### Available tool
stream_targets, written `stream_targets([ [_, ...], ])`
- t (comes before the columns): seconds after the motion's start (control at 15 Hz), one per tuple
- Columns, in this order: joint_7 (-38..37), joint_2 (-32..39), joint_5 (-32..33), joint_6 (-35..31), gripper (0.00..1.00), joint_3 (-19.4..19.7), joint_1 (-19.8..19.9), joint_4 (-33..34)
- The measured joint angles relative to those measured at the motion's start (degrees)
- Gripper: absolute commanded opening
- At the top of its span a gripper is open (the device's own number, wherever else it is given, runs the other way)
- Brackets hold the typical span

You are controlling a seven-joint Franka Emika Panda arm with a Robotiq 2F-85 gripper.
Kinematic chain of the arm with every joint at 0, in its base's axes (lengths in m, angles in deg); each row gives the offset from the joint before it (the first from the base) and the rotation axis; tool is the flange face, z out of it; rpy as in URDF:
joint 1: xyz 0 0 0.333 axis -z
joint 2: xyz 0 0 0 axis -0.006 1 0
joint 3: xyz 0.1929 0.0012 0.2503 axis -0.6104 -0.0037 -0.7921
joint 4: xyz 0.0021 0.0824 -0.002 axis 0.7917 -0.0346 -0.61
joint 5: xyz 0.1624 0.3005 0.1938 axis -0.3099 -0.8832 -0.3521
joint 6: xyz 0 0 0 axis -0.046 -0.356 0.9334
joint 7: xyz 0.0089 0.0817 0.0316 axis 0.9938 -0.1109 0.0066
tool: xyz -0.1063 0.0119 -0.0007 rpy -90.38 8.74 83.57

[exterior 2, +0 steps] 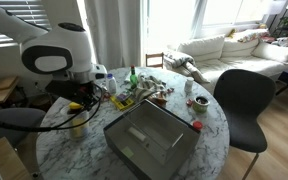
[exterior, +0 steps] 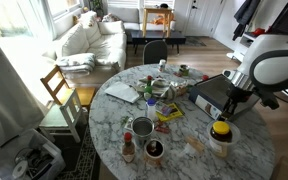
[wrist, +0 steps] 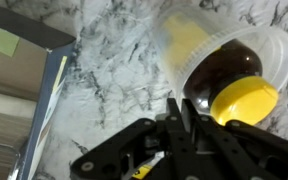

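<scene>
Round marble worktop with a grey rectangular open box near its edge. A clear round plastic cup stands near the worktop's edge, just beside the box. A brown bottle with a yellow cap leans inside it. The pincer is closed at the cup's rim, on the box side. A cluster of small jars and bottles lies across the box from the cup. A black chair and a wooden chair stand beside the worktop, and a white sofa stands behind.

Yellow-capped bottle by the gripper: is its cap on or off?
On. The yellow cap sits closed on the dark bottle, which stands inside the clear cup.
</scene>
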Motion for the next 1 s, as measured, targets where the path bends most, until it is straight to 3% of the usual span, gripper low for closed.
stream_targets([
  [0.27, 0.9, 0.1, -3.3, 0.0, 0.03, 0.9, 0.4, 1.4],
  [0.33, 0.8, 0.1, -3.3, 0.0, 0.23, 0.9, 0.5, 1.7],
  [0.4, 0.6, 0.3, -3.1, 0.0, 0.36, 0.9, 0.6, 1.9],
  [0.93, 2.6, 3.3, 3.7, 2.3, 0.97, -1.4, 0.4, 3.0],
  [1.0, 3.5, 3.5, 4.5, 2.4, 1.00, -1.7, 0.4, 3.0],
])
